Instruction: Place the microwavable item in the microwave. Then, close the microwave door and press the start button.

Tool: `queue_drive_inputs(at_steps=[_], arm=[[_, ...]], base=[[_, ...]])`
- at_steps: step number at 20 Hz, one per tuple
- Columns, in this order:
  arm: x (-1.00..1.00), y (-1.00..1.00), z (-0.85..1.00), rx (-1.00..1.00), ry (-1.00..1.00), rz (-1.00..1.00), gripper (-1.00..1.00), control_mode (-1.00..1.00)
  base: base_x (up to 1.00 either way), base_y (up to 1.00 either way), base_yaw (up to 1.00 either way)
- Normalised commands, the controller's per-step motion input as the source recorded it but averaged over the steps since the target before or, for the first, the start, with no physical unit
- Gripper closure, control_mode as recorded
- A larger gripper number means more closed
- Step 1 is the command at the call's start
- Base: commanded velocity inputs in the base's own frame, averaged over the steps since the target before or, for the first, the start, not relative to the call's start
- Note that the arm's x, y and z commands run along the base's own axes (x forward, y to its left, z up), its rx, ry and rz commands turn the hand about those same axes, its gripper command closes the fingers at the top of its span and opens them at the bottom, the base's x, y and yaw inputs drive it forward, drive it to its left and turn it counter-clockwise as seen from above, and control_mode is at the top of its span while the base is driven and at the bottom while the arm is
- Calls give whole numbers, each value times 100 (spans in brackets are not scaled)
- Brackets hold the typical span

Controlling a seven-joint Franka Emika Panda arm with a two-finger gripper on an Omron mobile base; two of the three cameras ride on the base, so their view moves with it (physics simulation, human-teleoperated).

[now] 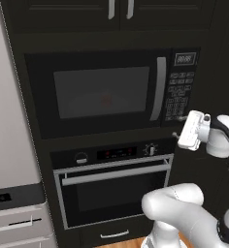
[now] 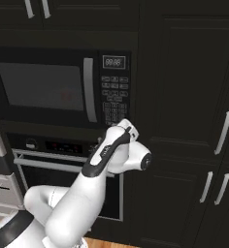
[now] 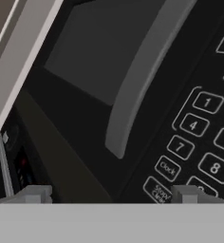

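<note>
The microwave (image 1: 111, 89) sits built into dark cabinets above the oven (image 1: 114, 189), its door (image 1: 99, 92) shut flat. The matte black front has a dark glass window (image 3: 104, 52); a small reddish item (image 1: 106, 100) glows faintly behind it. The silver handle (image 1: 159, 88) runs vertically beside the keypad (image 3: 204, 137). The gripper (image 3: 114, 195), released and empty, hovers near the lower keys

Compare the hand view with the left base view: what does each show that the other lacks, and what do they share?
Hand view: readable key labels on the keypad, such as 1, 4, 7, 8 and Clock.

Left base view: the open gripper just below the keypad, a faint reddish item behind the microwave window, the digital display, and the upper cabinets.

Both: the closed microwave door, its vertical silver handle and the oven.
</note>
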Motion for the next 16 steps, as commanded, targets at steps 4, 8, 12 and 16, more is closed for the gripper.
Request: queue_drive_inputs(at_steps=[4, 8, 12, 16], arm=[[16, -9, -11, 3, 0, -1, -100, -100], [17, -15, -10, 3, 0, -2, -100, -100], [20, -9, -11, 3, 0, -2, -100, -100], [25, 0, -11, 2, 0, -2, -100, -100]], base=[[0, 0, 0], [0, 0, 0], [0, 0, 0], [0, 0, 0]])
